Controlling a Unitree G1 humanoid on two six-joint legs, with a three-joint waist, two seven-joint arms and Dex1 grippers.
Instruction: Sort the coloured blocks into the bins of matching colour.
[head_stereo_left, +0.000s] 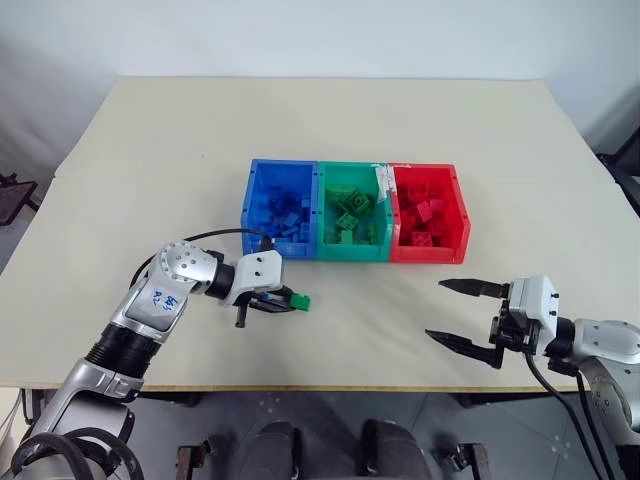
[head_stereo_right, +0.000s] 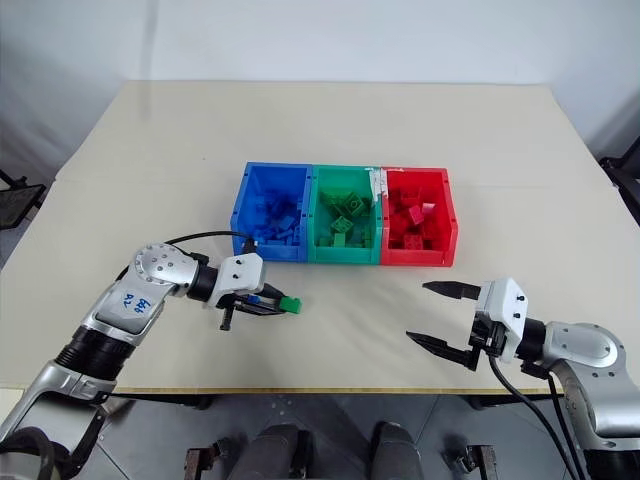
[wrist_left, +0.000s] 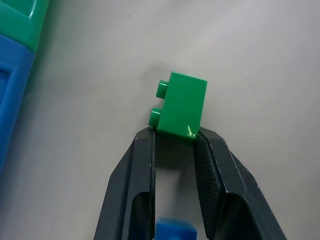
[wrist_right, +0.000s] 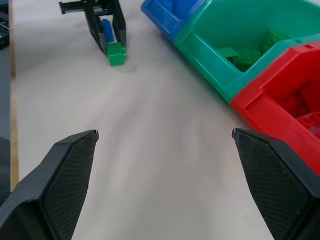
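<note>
- Gripping a green block (wrist_left: 181, 107) at its fingertips, left gripper (head_stereo_left: 282, 301) sits low over the table (head_stereo_left: 150, 150), green bin (head_stereo_left: 352, 213) just beyond.
- Right gripper (head_stereo_left: 465, 317) wide open, holding nothing, red bin (head_stereo_left: 430, 212) ahead.
- Bins hold matching blocks; this looks like the last loose green one.

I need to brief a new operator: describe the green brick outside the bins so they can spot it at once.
Start at the row of three joined bins in the middle of the table. In front of the blue bin, the left gripper is shut on a small green brick, pinched at its fingertips. It is the one green brick on the bare tabletop; the rest lie inside the green bin.
</note>
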